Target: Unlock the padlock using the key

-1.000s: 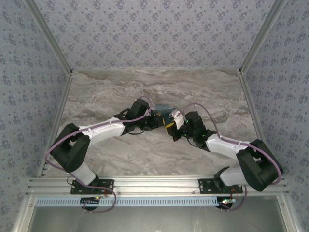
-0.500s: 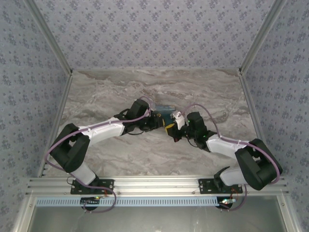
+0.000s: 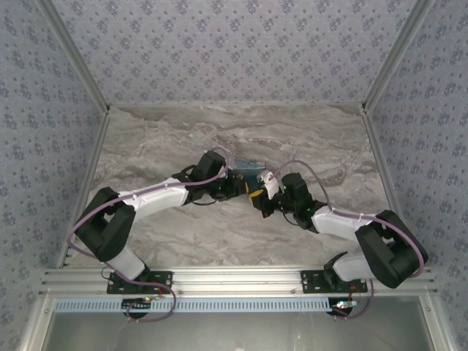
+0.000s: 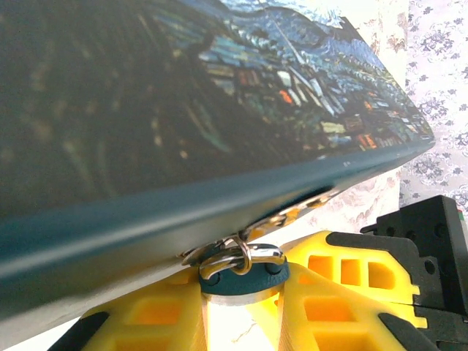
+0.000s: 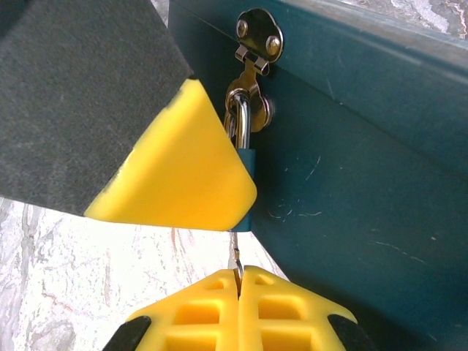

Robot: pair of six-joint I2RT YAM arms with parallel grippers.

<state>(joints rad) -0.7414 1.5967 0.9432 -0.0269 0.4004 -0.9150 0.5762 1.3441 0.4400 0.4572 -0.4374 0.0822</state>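
- As the padlock (image 5: 248,167) hangs from the hasp (image 5: 256,36) on the box (image 5: 351,183), it is clamped in the part-open left hand (image 4: 241,292).
- The key (image 5: 235,257), beneath that hasp, is pinched by the shut right hand (image 5: 239,281); twisting on-axis, without sideways load, is advised.

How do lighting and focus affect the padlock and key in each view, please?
Left wrist: the painted box is dim and blurred close to the lens, the table beyond washed out. Right wrist: the padlock and key are sharp, the table glaring white. Top external: evenly lit, but both too small to discern.
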